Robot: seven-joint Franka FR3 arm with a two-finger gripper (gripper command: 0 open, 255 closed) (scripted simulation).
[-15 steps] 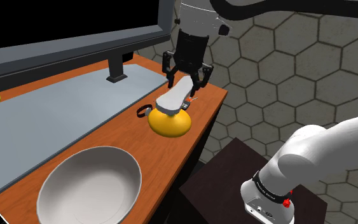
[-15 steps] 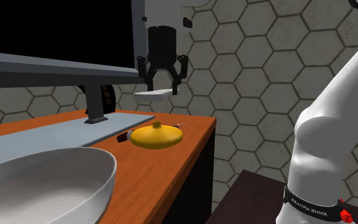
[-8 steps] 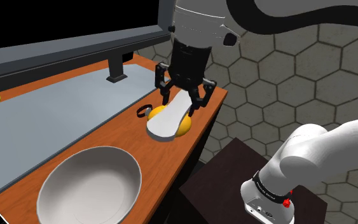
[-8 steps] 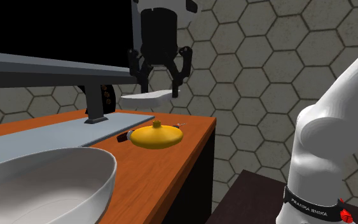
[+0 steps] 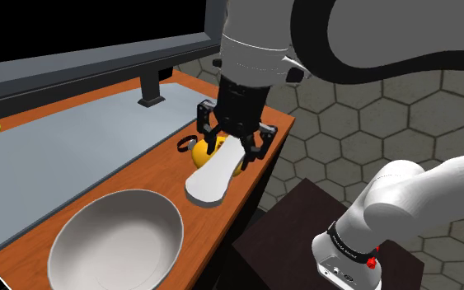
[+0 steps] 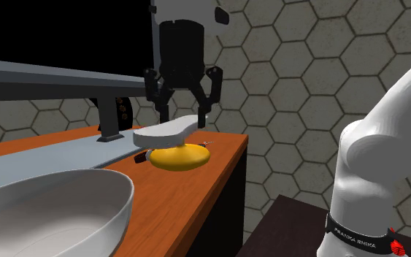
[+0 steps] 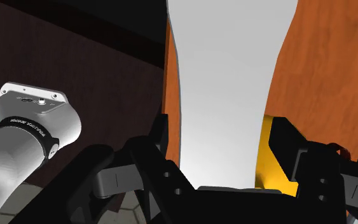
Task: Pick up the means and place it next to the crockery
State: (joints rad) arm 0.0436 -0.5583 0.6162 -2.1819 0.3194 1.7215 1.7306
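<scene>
A flat, elongated white piece (image 5: 212,177) hangs slanted over the orange-brown tabletop (image 5: 172,177), and my gripper (image 5: 232,148) is shut on its upper end. It hovers above a yellow rounded object (image 5: 202,149) near the table's edge. The white bowl (image 5: 114,243) stands further along toward the shoulder view's lower left, apart from the piece. In the second exterior view the gripper (image 6: 180,117) holds the white piece (image 6: 168,130) just above the yellow object (image 6: 178,156), with the bowl (image 6: 50,212) in front. The wrist view has the white piece (image 7: 225,95) clasped between both fingers (image 7: 161,137).
A grey mat (image 5: 65,148) covers the back of the table, with a dark monitor foot (image 5: 152,86) on it. A small black ring (image 5: 183,144) lies beside the yellow object. The table edge drops toward my dark stand (image 5: 304,222). Hexagon tiles cover the wall.
The gripper has come down and toward the bowl with the white piece, which now hangs lower, close over the yellow object. Bowl and yellow object have not moved.
</scene>
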